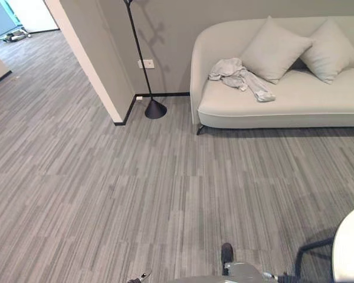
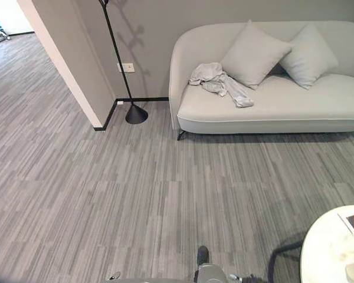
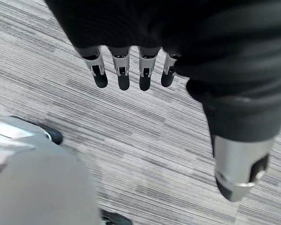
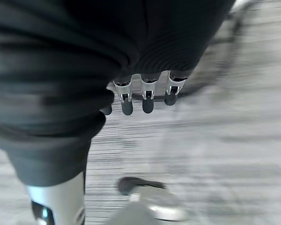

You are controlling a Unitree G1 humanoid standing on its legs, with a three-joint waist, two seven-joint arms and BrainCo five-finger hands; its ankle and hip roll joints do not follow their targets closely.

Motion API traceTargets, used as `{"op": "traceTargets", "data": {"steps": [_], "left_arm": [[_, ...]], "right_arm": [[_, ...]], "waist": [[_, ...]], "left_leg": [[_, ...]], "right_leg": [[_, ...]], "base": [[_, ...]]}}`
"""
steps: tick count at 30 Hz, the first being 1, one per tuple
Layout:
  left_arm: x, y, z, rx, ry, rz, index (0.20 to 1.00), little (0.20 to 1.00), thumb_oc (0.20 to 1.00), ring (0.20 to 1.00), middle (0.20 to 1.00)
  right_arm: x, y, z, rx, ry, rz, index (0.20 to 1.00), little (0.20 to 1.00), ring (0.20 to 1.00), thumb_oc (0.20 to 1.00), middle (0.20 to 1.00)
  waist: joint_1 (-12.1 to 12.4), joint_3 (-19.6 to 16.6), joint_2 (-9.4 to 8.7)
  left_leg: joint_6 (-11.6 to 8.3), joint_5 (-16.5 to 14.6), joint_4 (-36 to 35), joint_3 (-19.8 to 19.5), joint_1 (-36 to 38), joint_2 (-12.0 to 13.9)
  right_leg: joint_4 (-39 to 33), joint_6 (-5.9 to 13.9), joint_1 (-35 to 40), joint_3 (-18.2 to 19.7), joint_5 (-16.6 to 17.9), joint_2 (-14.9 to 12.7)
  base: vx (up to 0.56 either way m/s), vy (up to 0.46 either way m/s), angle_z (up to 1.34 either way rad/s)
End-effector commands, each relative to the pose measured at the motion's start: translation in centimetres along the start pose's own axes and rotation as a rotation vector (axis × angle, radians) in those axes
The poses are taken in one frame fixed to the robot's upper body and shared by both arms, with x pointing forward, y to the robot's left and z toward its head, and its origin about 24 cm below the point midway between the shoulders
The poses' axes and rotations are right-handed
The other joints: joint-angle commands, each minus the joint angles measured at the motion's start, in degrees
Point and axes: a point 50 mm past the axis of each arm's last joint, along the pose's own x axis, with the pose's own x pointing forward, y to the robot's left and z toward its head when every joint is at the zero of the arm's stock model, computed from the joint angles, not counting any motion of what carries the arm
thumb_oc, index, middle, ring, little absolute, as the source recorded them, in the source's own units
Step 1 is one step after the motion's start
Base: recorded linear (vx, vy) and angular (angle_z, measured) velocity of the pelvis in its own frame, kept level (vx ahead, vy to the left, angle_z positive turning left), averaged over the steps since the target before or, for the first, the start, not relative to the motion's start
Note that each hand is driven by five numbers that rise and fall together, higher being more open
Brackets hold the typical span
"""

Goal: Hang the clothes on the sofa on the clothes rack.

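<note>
A crumpled light grey garment (image 1: pixel 241 75) lies on the left part of the pale sofa (image 1: pixel 295 103), beside two cushions (image 1: pixel 275 49). The black clothes rack (image 1: pixel 141 56) stands on its cone base to the left of the sofa, against the wall; its top is cut off by the view's edge. My left hand (image 3: pixel 131 70) hangs over the striped carpet with fingers straight and nothing in it. My right hand (image 4: pixel 145 96) also hangs over the carpet, fingers relaxed and empty. Both hands are far from the sofa.
A wall corner (image 1: pixel 115 106) juts out left of the rack, with a corridor beyond it. A round white table (image 2: pixel 336 247) on dark legs stands at the lower right. Wide grey carpet (image 1: pixel 165 188) lies between me and the sofa.
</note>
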Motion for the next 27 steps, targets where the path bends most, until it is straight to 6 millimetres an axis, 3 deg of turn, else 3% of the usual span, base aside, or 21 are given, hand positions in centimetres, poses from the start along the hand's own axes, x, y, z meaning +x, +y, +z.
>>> {"op": "traceTargets", "data": {"steps": [1, 3, 4, 6, 7, 9, 10, 12, 13, 15, 18, 20, 21, 22, 24, 26, 27], "left_arm": [[0.1, 0.1, 1.7, 0.059, -0.067, 0.004, 1.000, 1.000, 1.000, 1.000, 1.000], [0.1, -0.2, 2.6, 0.109, -0.098, -0.002, 1.000, 1.000, 1.000, 1.000, 1.000], [0.1, -0.2, 2.6, 0.110, -0.098, -0.002, 1.000, 1.000, 1.000, 1.000, 1.000], [0.1, -0.6, 3.5, 0.126, -0.136, -0.018, 1.000, 1.000, 1.000, 1.000, 1.000], [0.1, -0.7, 3.8, 0.107, -0.149, -0.020, 1.000, 1.000, 1.000, 1.000, 1.000], [0.0, -0.7, 3.7, 0.060, -0.148, -0.019, 1.000, 1.000, 1.000, 1.000, 1.000], [0.1, -0.7, 3.4, 0.050, -0.138, -0.019, 1.000, 1.000, 1.000, 1.000, 1.000], [0.1, -0.7, 2.5, 0.046, -0.104, -0.024, 1.000, 1.000, 1.000, 1.000, 1.000], [0.1, -0.5, 2.0, 0.049, -0.088, -0.022, 1.000, 1.000, 1.000, 1.000, 1.000], [0.0, -0.3, 1.0, 0.058, -0.054, -0.017, 1.000, 1.000, 1.000, 1.000, 1.000], [-0.1, 0.2, -0.6, 0.049, -0.003, -0.005, 1.000, 1.000, 1.000, 1.000, 1.000], [-0.3, 0.9, -1.9, 0.051, 0.040, 0.012, 1.000, 1.000, 1.000, 1.000, 1.000], [-0.3, 1.6, -2.4, 0.045, 0.062, 0.034, 1.000, 1.000, 1.000, 1.000, 1.000], [-0.3, 1.6, -2.4, 0.045, 0.062, 0.034, 1.000, 1.000, 1.000, 1.000, 1.000], [-0.3, 1.7, -2.4, 0.048, 0.063, 0.043, 1.000, 1.000, 1.000, 1.000, 1.000], [-0.2, 1.8, -1.6, 0.056, 0.037, 0.038, 1.000, 1.000, 1.000, 1.000, 1.000], [-0.2, 1.8, -1.1, 0.065, 0.020, 0.036, 1.000, 1.000, 1.000, 1.000, 1.000]], "right_arm": [[-0.1, -0.2, -0.8, -0.089, 0.023, -0.028, 1.000, 1.000, 1.000, 1.000, 1.000], [0.0, -0.5, -0.9, -0.125, 0.034, -0.053, 1.000, 1.000, 1.000, 1.000, 1.000], [0.0, -0.4, -0.9, -0.125, 0.034, -0.053, 1.000, 1.000, 1.000, 1.000, 1.000], [-0.1, -0.9, -1.2, -0.123, 0.059, -0.070, 1.000, 1.000, 1.000, 1.000, 1.000], [-0.1, -1.2, -1.6, -0.121, 0.077, -0.077, 1.000, 1.000, 1.000, 1.000, 1.000], [-0.1, -1.1, -1.6, -0.123, 0.075, -0.067, 1.000, 1.000, 1.000, 1.000, 1.000], [-0.1, -1.0, -1.4, -0.128, 0.071, -0.064, 1.000, 1.000, 1.000, 1.000, 1.000], [-0.1, -0.6, -1.6, -0.135, 0.069, -0.049, 1.000, 1.000, 1.000, 1.000, 1.000], [-0.1, -0.5, -1.8, -0.139, 0.071, -0.046, 1.000, 1.000, 1.000, 1.000, 1.000], [-0.2, -0.4, -2.2, -0.143, 0.081, -0.047, 1.000, 1.000, 1.000, 1.000, 1.000], [-0.2, 0.6, -2.5, -0.194, 0.090, -0.017, 1.000, 1.000, 1.000, 1.000, 1.000], [-0.4, 1.4, -3.1, -0.212, 0.108, 0.009, 1.000, 1.000, 1.000, 1.000, 1.000], [-0.5, 1.9, -3.6, -0.202, 0.129, 0.018, 1.000, 1.000, 1.000, 1.000, 1.000], [-0.5, 1.9, -3.6, -0.202, 0.129, 0.018, 1.000, 1.000, 1.000, 1.000, 1.000], [-0.7, 2.6, -4.6, -0.197, 0.152, 0.034, 1.000, 1.000, 1.000, 1.000, 1.000], [-0.7, 2.9, -4.2, -0.197, 0.131, 0.049, 1.000, 1.000, 1.000, 1.000, 1.000], [-0.6, 2.7, -3.7, -0.199, 0.114, 0.043, 1.000, 1.000, 1.000, 1.000, 1.000]], "waist": [[2.4, 1.3, -3.05], [3.2, 2.8, -5.06], [3.3, 2.9, -4.93], [5.0, 4.0, -6.19], [6.0, 4.5, -6.14], [7.9, 4.2, -5.57], [8.4, 3.9, -5.12], [9.7, 3.1, -3.29], [10.2, 2.9, -2.39], [11.4, 2.9, -1.55], [13.1, 2.0, -1.48], [13.9, 0.4, -2.40], [14.3, -0.4, -4.57], [14.3, -0.4, -4.67], [14.2, -1.7, -6.36], [13.8, -1.2, -6.97], [13.4, -0.8, -6.41]], "left_leg": [[6.47, 11.0, 3.4, 1.6, -7.0, 3.1], [7.42, 14.0, 14.1, 5.8, -13.1, 5.2], [7.39, 13.8, 14.4, 5.8, -13.1, 5.4], [8.31, 10.6, 18.1, 10.2, -19.5, 5.4], [8.35, 8.2, 17.6, 11.1, -22.9, 3.3], [8.81, 7.1, 9.5, 12.2, -27.0, -1.5], [8.97, 7.0, 4.3, 12.1, -26.6, -2.6], [8.52, 10.4, -11.0, 12.1, -27.0, -4.5], [7.93, 13.5, -16.3, 11.9, -27.4, -5.0], [6.02, 16.2, -22.8, 12.3, -31.1, -5.6], [6.22, 18.2, -23.7, 12.0, -31.2, -6.0], [8.00, 18.8, -22.6, 12.2, -29.8, -5.6], [9.10, 17.4, -20.1, 12.6, -29.6, -5.9], [9.11, 17.3, -20.1, 12.7, -29.6, -5.9], [10.62, 15.2, -20.0, 14.0, -27.6, -6.6], [11.86, 13.0, -21.4, 15.4, -24.3, -7.1], [12.20, 12.3, -21.9, 15.5, -23.1, -6.8]], "right_leg": [[-2.8, 8.33, 3.5, 2.7, -0.2, -3.0], [-4.4, 6.49, 7.1, 2.2, -1.4, -3.0], [-4.5, 6.47, 7.2, 2.3, -1.4, -2.8], [-6.2, 5.84, 10.7, 2.8, -2.4, -3.1], [-7.1, 5.82, 12.5, 2.9, -2.8, -3.0], [-8.8, 6.62, 14.6, 4.0, -3.3, -2.6], [-9.3, 7.08, 15.3, 4.2, -3.6, -2.4], [-10.1, 7.57, 18.1, 4.6, -5.5, -0.6], [-10.1, 7.54, 19.1, 5.1, -6.3, 0.6], [-10.1, 7.06, 22.2, 6.3, -8.5, 2.2], [-10.1, 6.52, 26.4, 8.3, -11.2, 3.2], [-8.1, 5.91, 28.6, 9.1, -14.8, 3.2], [-4.3, 6.16, 29.3, 8.9, -16.2, 2.2], [-4.2, 6.18, 29.2, 8.9, -16.3, 2.1], [1.4, 8.32, 27.9, 7.3, -13.9, 0.8], [14.5, 12.57, 23.1, 5.3, -6.0, -1.1], [20.7, 14.34, 19.6, 3.8, -1.9, -2.1]], "base": [[0.31, -0.393, 0.16], [0.29, -0.400, 0.26], [0.20, -0.261, 0.09], [0.22, -0.191, -0.20], [0.26, -0.100, 0.01], [0.33, -0.005, -0.12], [0.38, 0.061, -0.38], [0.39, 0.054, -0.39], [0.40, 0.025, -0.19], [0.44, 0.007, -0.04], [0.49, 0.009, -0.19], [0.62, 0.017, -0.47], [0.49, 0.020, -0.29], [0.45, 0.034, -0.17], [0.32, 0.060, -0.05], [0.32, 0.098, -0.14], [0.21, 0.111, -0.30]]}}
